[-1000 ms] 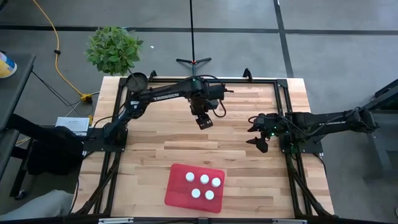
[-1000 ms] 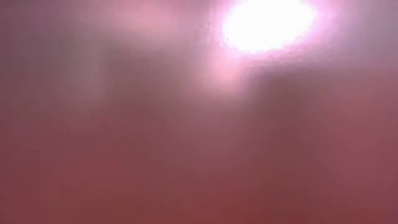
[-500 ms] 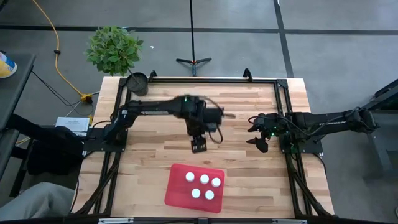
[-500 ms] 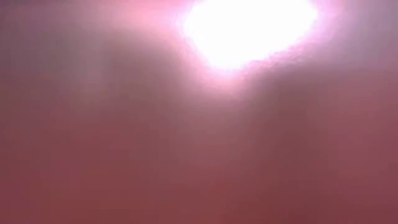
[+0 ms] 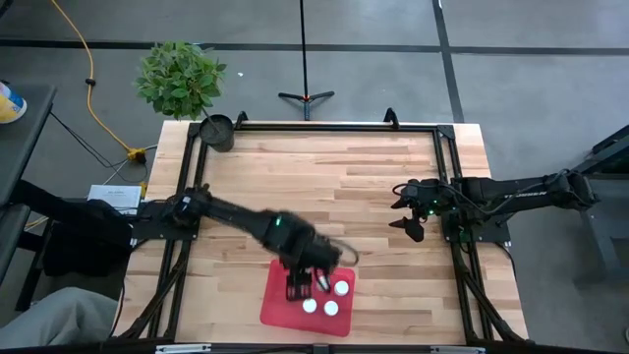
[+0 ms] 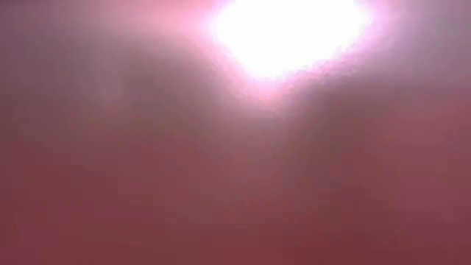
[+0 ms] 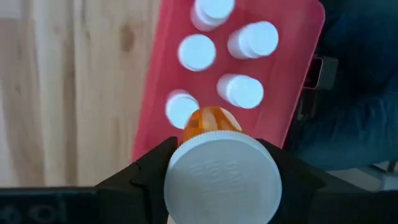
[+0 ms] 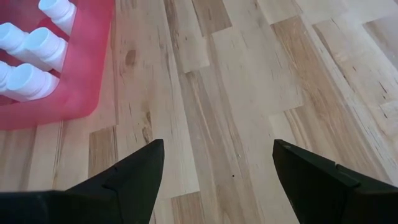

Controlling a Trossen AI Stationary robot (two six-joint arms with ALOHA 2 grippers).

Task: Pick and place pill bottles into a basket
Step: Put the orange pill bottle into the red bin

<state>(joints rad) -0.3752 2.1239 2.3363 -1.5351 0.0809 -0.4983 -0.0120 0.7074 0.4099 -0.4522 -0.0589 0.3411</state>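
Red plastic basket (image 5: 280,307), flat with rounded corners and low walls, lies on the pale wooden table (image 5: 373,177) at about six o'clock in the high view, close to the near edge. Inside it stand five pill bottles (image 7: 247,90), each showing a round white cap; in the left wrist view they sit in a loose cluster, with gaps between neighbours.

The left gripper (image 5: 298,289) hangs over the basket's nine o'clock half, its arm reaching in diagonally from the table's left side. Its dark fingers (image 7: 146,171) are clenched on a sixth pill bottle (image 7: 217,180), gripping the ribbed white cap from both sides, with the translucent orange body pointing down toward the basket floor just beside one standing bottle.

The right gripper (image 5: 408,208) waits near the table's three o'clock edge, well apart from the basket, its fingers (image 8: 134,177) spread wide over bare wood.

Open tabletop surrounds the basket toward twelve, nine and three o'clock. A black frame (image 5: 324,127) rims the table. A small dark pot (image 5: 217,129) sits at the eleven o'clock corner, holding a green plant (image 5: 180,77) that leans out off the table.

The low view shows only a reddish blur with a bright glare.
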